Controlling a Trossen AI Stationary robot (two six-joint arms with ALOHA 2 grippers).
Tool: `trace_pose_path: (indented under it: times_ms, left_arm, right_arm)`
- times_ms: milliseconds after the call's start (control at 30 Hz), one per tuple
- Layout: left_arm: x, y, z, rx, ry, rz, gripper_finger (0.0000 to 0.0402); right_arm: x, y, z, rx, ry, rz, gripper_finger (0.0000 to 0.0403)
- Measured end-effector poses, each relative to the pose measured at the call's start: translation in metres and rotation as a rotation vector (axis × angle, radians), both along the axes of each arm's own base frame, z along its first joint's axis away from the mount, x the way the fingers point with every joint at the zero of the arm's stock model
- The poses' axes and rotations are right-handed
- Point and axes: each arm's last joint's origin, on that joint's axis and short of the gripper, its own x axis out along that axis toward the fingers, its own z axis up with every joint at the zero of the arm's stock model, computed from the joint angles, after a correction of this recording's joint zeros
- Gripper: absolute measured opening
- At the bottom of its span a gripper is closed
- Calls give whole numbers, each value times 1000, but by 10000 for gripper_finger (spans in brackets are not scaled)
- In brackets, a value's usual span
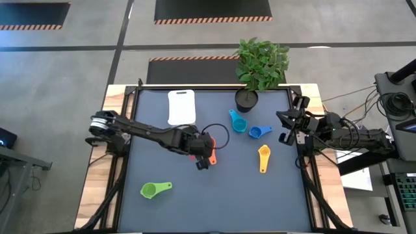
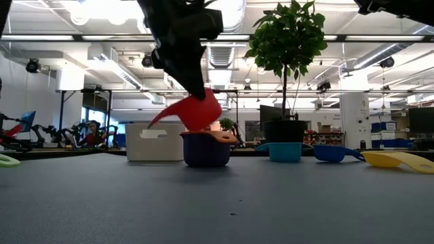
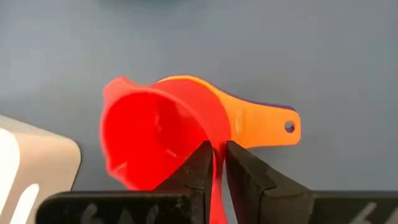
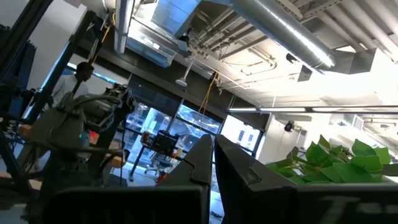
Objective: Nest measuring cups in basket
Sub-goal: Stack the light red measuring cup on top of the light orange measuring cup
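My left gripper (image 1: 203, 155) is shut on the red cup (image 3: 155, 137) near the table's middle. The cup is tilted just above the orange cup (image 3: 261, 124), which sits nested in the purple cup (image 2: 205, 150) on the table. The teal cup (image 1: 237, 122), blue cup (image 1: 259, 132), yellow cup (image 1: 263, 158) and green cup (image 1: 155, 189) lie apart on the mat. The white basket (image 1: 181, 106) stands near the far edge. My right gripper (image 1: 289, 127) waits shut, raised at the table's right edge. My left gripper pinches the red cup's flat handle (image 3: 215, 163) between its two fingers, coming from above. The cup is tilted, its bowl (image 2: 196, 112) hanging low over the orange and purple cups. Whether the bowl touches them I cannot tell.
A black plant pot (image 1: 247, 99) with a leafy plant stands at the far edge, right of the basket. A thin black cable loops out above the mat beside my left gripper. Bare mat lies along the near edge, right of the green cup.
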Motion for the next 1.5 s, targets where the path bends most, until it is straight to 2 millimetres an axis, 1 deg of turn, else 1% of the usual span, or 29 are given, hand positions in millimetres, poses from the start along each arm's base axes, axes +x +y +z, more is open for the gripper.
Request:
trace_pose_path:
  times_ms: [233, 433, 533, 633, 700, 800, 900, 967, 1067, 1233, 1300, 1400, 1500]
  left_arm:
    - [1, 7, -5, 6, 28, 15, 40]
    - [0, 7, -4, 10, 29, 6, 53]
    - [-1, 5, 5, 29, 19, -43, 56]
    - [-10, 4, 18, 63, 29, -114, 57]
    - [-15, 4, 21, 87, 22, -163, 57]
    - [-13, 4, 18, 139, -31, -254, 55]
    - [-6, 8, 8, 172, -142, -275, 49]
    - [-6, 10, -1, 186, -156, -274, 43]
    - [-15, 12, -6, 210, -85, -251, 39]
    - [-45, 7, 4, 216, 140, -293, 38]
    - [-56, 6, 2, 232, 186, -313, 38]
    - [-65, 6, -10, 242, 193, -335, 38]
    - [-74, 8, -32, 239, 207, -328, 38]
  right_arm:
    - [0, 0, 0, 19, 0, 10, 9]
    - [0, 0, -1, 18, 6, 9, 9]
    - [1, 0, -1, 18, 10, 9, 9]
    - [1, 0, -1, 10, 15, 4, 9]
    - [1, 0, -1, 9, 15, 4, 9]
    - [1, 0, -1, 6, 15, 2, 9]
    - [1, 0, -1, 5, 15, 2, 9]
    - [1, 0, -1, 10, 14, 4, 9]
    - [1, 0, -2, 11, 17, 5, 9]
    - [1, 0, -2, 14, 22, 6, 9]
    - [1, 0, -2, 17, 22, 8, 9]
    - [1, 0, -2, 23, 21, 10, 9]
    - [1, 0, -2, 23, 21, 10, 9]
